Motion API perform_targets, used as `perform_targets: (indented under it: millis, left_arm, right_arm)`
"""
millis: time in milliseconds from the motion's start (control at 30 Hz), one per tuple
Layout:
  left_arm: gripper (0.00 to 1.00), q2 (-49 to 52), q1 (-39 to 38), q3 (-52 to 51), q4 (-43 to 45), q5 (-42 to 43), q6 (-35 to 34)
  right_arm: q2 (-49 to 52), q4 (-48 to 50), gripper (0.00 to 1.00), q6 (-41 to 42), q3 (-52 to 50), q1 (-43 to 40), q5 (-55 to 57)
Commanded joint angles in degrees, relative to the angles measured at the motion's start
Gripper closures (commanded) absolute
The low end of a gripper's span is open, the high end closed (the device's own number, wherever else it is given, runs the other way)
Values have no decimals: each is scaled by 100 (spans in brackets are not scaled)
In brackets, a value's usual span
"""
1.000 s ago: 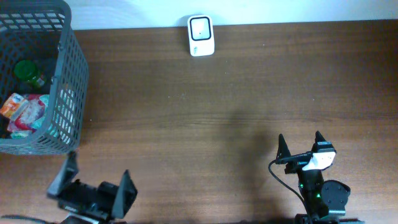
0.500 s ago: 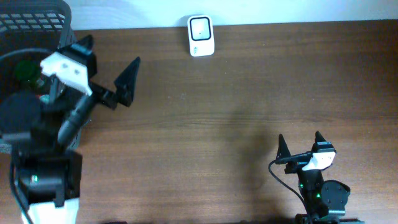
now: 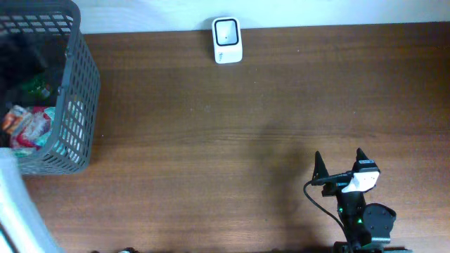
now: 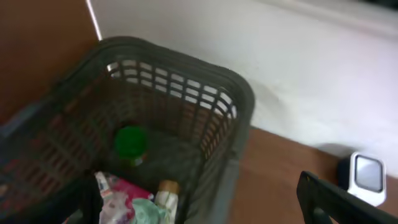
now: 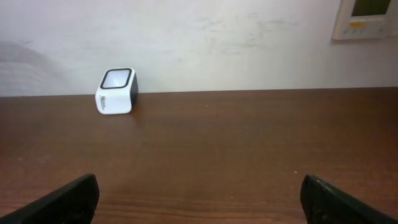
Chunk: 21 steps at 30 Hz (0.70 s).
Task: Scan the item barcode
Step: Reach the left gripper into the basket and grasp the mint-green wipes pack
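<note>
grey mesh basket (image 3: pixel 79 105), white scanner (image 3: pixel 227 41), brown table (image 3: pixel 246 123)

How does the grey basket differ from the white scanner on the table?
The basket is dark grey open mesh; the scanner is a white block with a dark-rimmed window. The basket is far larger than the scanner. The basket holds packets and a green-topped container; the scanner stands alone. Both rest on the wooden table, the basket at its left end, the scanner by the wall.
</note>
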Motion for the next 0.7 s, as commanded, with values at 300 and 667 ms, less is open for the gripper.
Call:
perform_targets:
  millis: [300, 667]
  left_arm:
    - [1, 2511, 883, 120, -739, -809, 382]
    - [28, 3370, 374, 109, -1567, -927, 835]
  right_arm:
    - [-37, -22, 1, 48, -42, 46, 24]
    - [-37, -24, 1, 46, -42, 46, 24]
